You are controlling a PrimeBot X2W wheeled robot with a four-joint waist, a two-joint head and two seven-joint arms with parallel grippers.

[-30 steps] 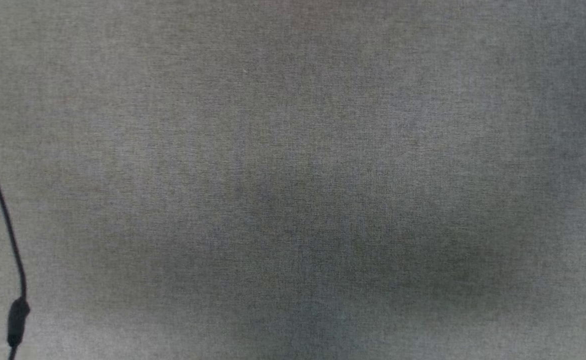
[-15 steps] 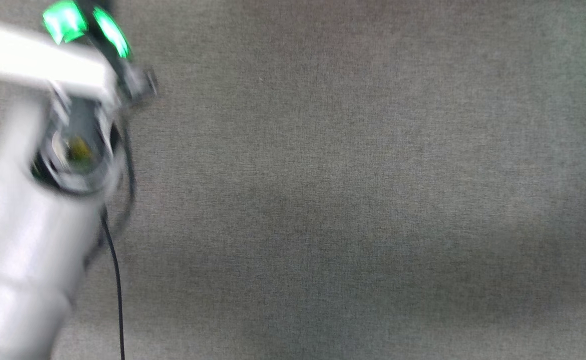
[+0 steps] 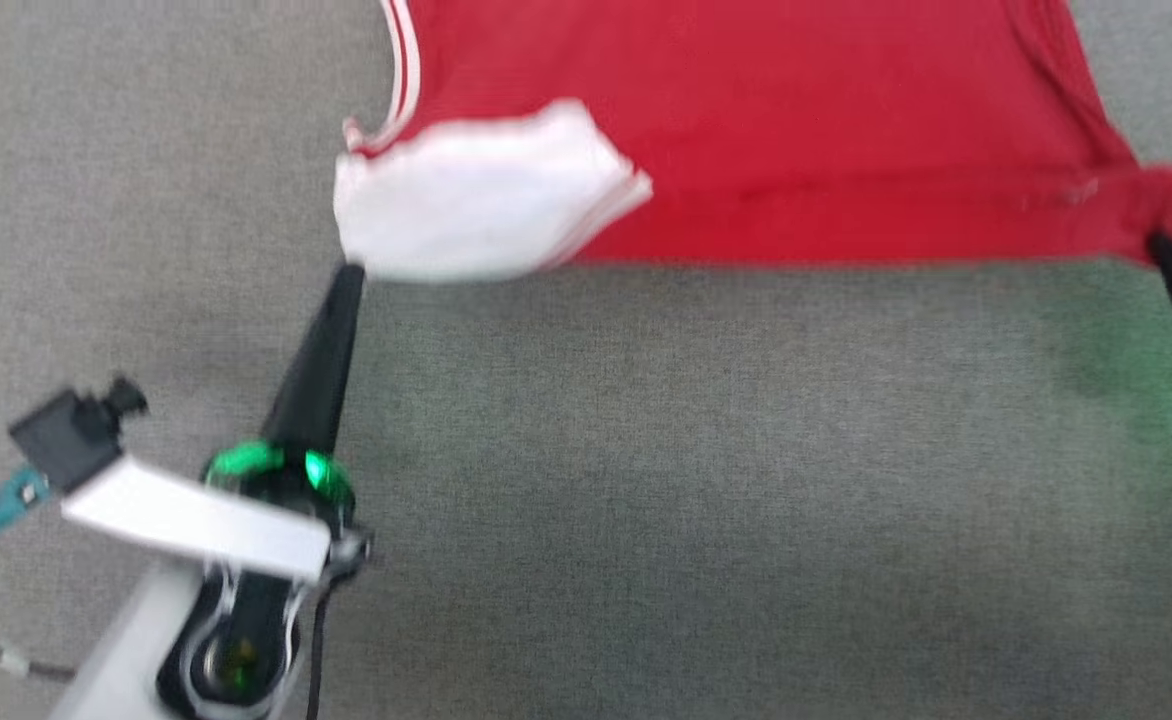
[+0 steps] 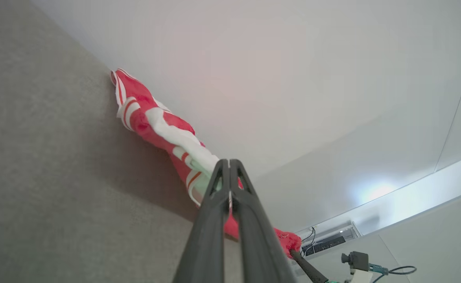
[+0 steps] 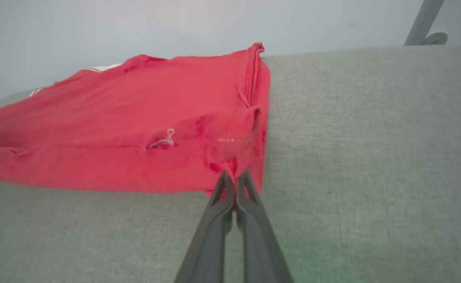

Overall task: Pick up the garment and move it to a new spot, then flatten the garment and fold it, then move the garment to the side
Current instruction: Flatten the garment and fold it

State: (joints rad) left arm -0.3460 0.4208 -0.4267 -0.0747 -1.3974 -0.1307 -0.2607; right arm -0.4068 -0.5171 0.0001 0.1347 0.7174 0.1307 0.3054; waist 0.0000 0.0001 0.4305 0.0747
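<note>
The garment [image 3: 796, 130], red with a white sleeve, stretches across the top of the head view over grey cloth. My left gripper [image 3: 351, 268] is shut on the garment's white sleeve corner at the left. My right gripper [image 3: 1158, 240] is shut on the garment's red hem corner at the far right. In the left wrist view my left gripper [image 4: 229, 162] pinches the bunched red-and-white garment [image 4: 152, 122]. In the right wrist view my right gripper [image 5: 234, 175] grips the near corner of the red garment [image 5: 128, 129], which lies spread away to the left.
The grey fabric surface [image 3: 706, 480] lies bare below the garment. A small black camera [image 3: 71, 430] and white bracket sit on my left wrist. A pale wall [image 4: 293, 78] and a metal stand [image 5: 423, 19] rise behind the surface.
The garment and both grippers have come into the head view, where only grey cloth and a cable showed a second ago. My left arm swept in from the left, blurred half a second ago.
</note>
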